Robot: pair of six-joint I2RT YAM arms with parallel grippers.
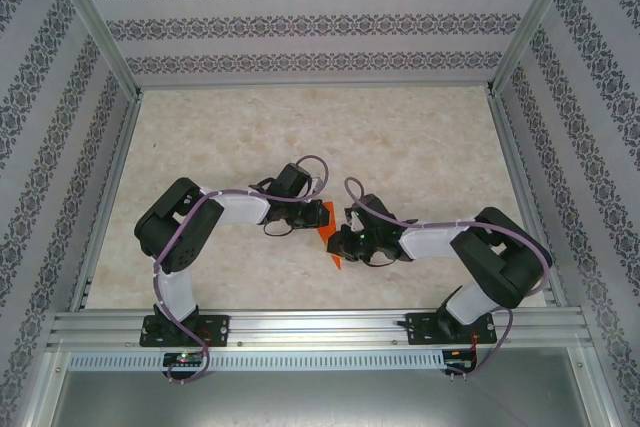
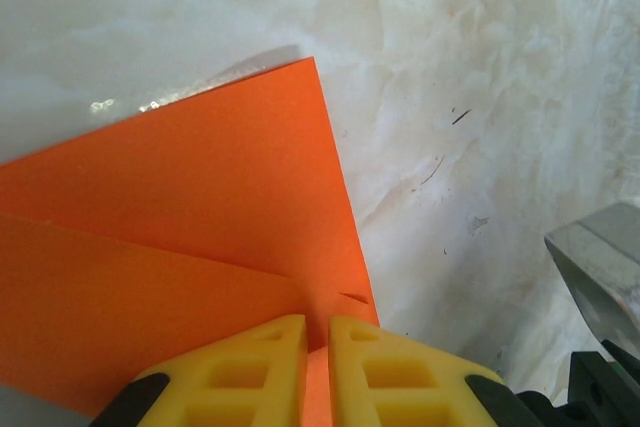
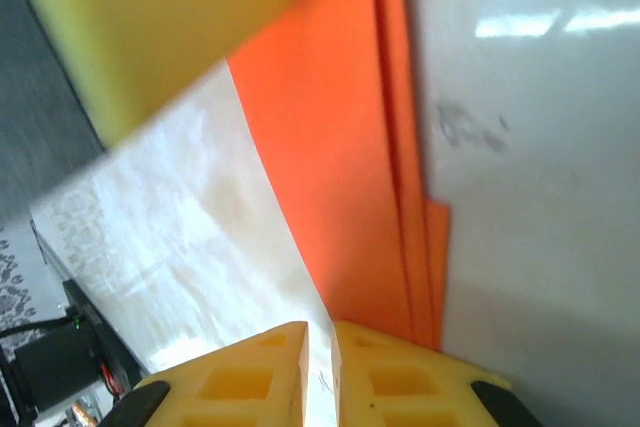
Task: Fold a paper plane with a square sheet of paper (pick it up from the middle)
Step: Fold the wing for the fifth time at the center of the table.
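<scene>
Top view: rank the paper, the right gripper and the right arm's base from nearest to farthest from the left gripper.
From the left gripper:
1. Paper, right at its fingertips.
2. Right gripper, just past the paper, to the right.
3. Right arm's base, far off at the near right edge.

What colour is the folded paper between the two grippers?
Plain bright orange. The paper shows best in the left wrist view.

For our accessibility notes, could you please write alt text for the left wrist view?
Two yellow fingers at the bottom edge reach over a folded sheet of orange paper, its layers ending in a sharp corner against the white marbled table. A grey metal part juts in at right.
</scene>
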